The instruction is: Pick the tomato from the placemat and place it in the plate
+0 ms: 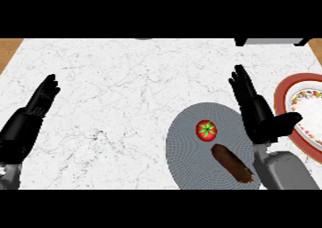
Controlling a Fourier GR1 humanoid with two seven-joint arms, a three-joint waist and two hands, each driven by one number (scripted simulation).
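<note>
Two black hands are seen over the white marble counter [124, 89]: at the frame's left edge the left hand [39, 100] is held open with fingers straight, resting. Right of centre, the tomato [206, 130] is found on the grey placemat [189, 151], with a brown object [232, 163] lying just below it. Further right, the right hand [255, 107] is held open, grasping nothing, between the tomato and the plate [285, 95] at the right edge.
</note>
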